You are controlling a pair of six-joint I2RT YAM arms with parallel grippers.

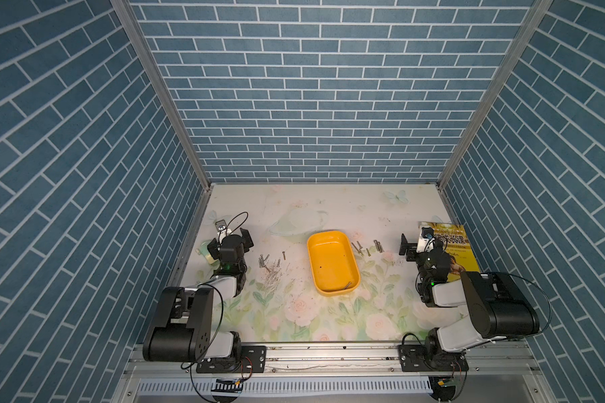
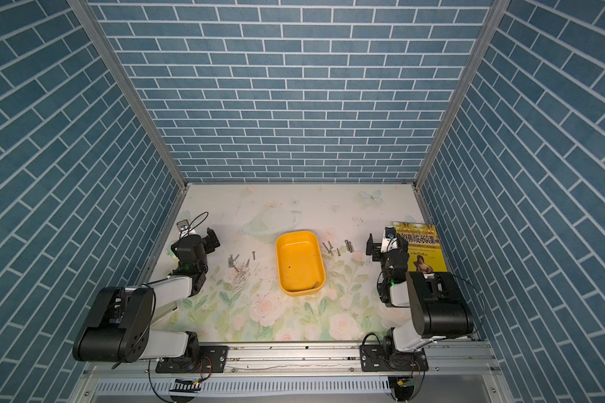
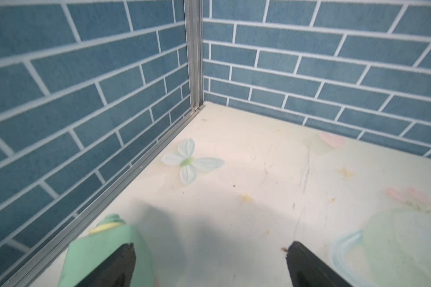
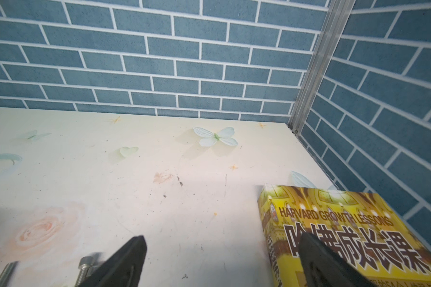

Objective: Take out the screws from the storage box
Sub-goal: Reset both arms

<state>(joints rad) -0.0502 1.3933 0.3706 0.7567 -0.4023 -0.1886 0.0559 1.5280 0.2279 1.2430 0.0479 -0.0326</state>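
Note:
The yellow storage box (image 1: 329, 258) (image 2: 296, 260) lies mid-table in both top views. One screw (image 1: 347, 285) (image 2: 316, 284) rests in its near right corner. More screws lie on the mat left of it (image 1: 268, 262) (image 2: 238, 262) and right of it (image 1: 365, 247) (image 2: 336, 247). My left gripper (image 1: 228, 238) (image 3: 210, 248) hovers open at the far left, well away from the box, with nothing between its fingers. My right gripper (image 1: 419, 241) (image 4: 223, 238) is open and empty too, just right of the right-hand screws (image 4: 85, 267). One finger (image 4: 316, 258) overlaps the book.
A yellow book (image 1: 458, 251) (image 4: 346, 223) lies at the right wall. A mint-green pencil sharpener (image 1: 205, 256) (image 3: 97, 248) sits by the left wall, beside my left gripper. Blue brick walls close in three sides. The mat (image 1: 329, 314) has a floral print with brownish speckles.

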